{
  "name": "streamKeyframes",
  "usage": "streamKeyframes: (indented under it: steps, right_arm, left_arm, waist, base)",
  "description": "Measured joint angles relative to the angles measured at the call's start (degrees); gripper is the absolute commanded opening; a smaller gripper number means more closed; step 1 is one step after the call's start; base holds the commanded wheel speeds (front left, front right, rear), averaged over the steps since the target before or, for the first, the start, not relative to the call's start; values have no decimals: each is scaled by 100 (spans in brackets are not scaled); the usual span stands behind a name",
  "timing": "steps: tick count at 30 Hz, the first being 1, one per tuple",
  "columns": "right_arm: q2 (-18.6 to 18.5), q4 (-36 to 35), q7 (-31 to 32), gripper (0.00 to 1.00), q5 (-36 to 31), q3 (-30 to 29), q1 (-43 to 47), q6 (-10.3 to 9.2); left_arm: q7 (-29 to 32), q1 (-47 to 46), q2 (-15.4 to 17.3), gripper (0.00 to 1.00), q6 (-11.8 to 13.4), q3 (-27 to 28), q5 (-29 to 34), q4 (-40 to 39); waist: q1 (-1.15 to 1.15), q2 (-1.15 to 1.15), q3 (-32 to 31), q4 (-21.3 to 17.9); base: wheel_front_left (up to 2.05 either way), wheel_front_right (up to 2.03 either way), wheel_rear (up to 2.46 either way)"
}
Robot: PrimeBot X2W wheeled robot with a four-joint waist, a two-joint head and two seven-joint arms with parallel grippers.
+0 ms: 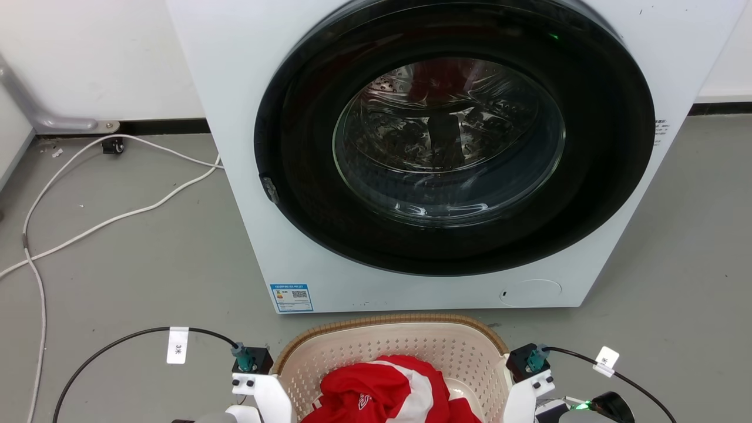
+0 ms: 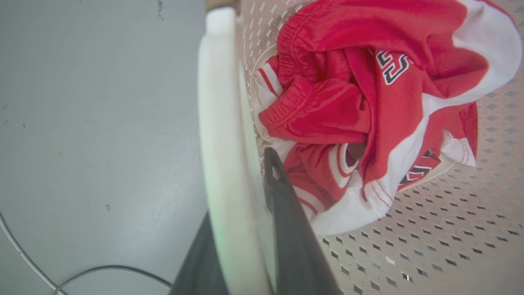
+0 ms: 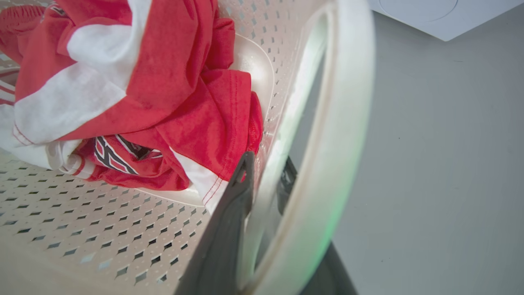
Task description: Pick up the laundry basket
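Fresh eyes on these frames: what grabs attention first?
The washing machine, with its big dark round door, stands across the top of the head view. Just below it, at the bottom edge, the laundry basket holds a bright red and white garment. In the wrist views, the left gripper and right gripper each have jaws on either side of the basket's white handles.

Head feed bright and even, shadows soft. I see glare streaks on the washing machine door glass (image 1: 446, 141). Both wrist feeds bow at the edges. The laundry basket (image 2: 221, 123) handle sits very close, smeared out of focus, with a green tint low down.
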Motion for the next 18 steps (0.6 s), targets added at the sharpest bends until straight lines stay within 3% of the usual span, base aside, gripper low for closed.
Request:
streamKeyframes:
  steps: [18]
  right_arm:
    - [12,10,-14,0,97,91,-1,0]
  left_arm:
    - [-31,-13,24,0,-1,-241,-234,24]
  waist:
    - [0,0,-25,-10]
  base:
    - [0,0,0]
